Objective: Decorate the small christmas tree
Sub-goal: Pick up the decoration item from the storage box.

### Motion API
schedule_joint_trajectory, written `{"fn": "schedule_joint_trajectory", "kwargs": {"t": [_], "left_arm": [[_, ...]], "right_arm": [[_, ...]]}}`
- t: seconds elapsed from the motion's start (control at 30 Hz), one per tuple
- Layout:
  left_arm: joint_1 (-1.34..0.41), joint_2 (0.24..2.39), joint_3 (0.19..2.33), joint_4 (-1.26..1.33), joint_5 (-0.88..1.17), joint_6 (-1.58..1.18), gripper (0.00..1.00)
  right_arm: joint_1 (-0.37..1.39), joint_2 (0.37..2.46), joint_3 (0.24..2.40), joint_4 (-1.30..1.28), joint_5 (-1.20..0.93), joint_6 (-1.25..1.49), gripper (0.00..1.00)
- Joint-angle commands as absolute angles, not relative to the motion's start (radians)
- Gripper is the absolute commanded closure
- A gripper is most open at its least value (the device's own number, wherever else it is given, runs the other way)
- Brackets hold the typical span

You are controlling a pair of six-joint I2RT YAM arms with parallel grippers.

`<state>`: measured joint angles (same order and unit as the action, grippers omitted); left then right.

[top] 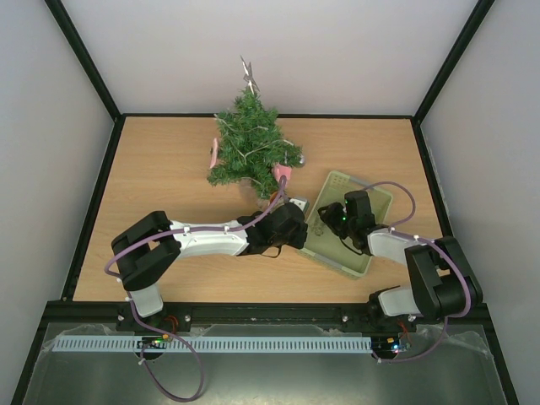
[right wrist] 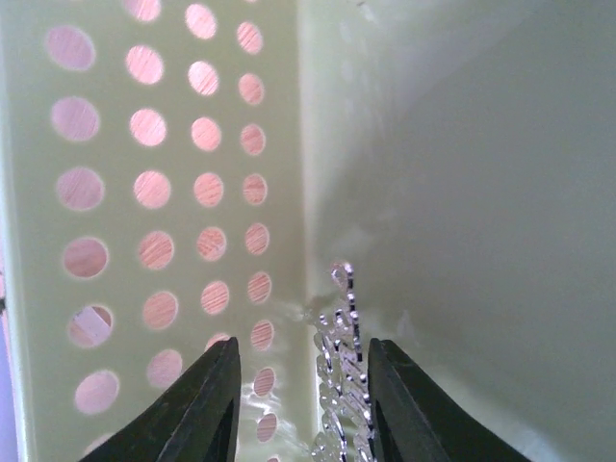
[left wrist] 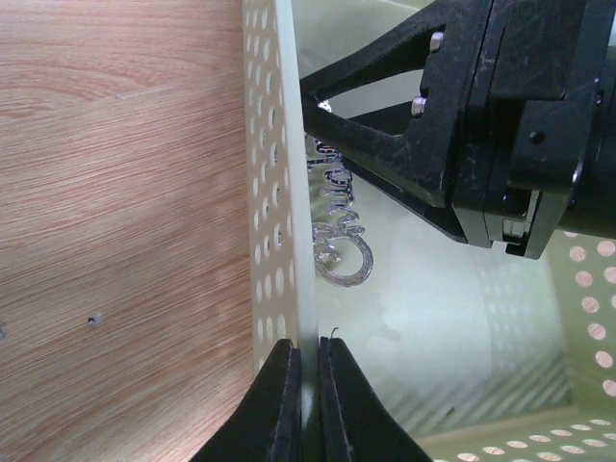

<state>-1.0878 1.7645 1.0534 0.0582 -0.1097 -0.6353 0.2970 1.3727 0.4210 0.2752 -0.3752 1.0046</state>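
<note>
Your right claw [right wrist: 300, 366] sits in the tray [left wrist: 274, 192], jaws apart astride a silver ornament [right wrist: 342, 385] lying lengthwise between them. Your left claw [left wrist: 308, 361] pinches the tray wall. The tree [top: 253, 143] stands upright beyond, to the tray's far left.

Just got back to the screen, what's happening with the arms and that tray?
The left hand is pinched shut on a side wall of the perforated tray, apparently steadying it. The right hand is inside the tray, jaws open either side of a silver glitter ornament beside that wall, not yet gripped. The small christmas tree stands behind, already carrying some decorations.
</note>
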Motion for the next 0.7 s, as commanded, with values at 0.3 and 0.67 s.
{"fn": "schedule_joint_trajectory", "kwargs": {"t": [0.3,0.67], "left_arm": [[-1.100,1.756,1.058,0.094,-0.101,-0.621,0.96],[-1.102,1.752,1.081,0.103,-0.078,-0.636,0.81]], "right_arm": [[0.307,1.357,0.383,0.324,-0.290,0.921,0.93],[0.307,1.169,0.519,0.001,-0.030,0.733,0.98]]}}
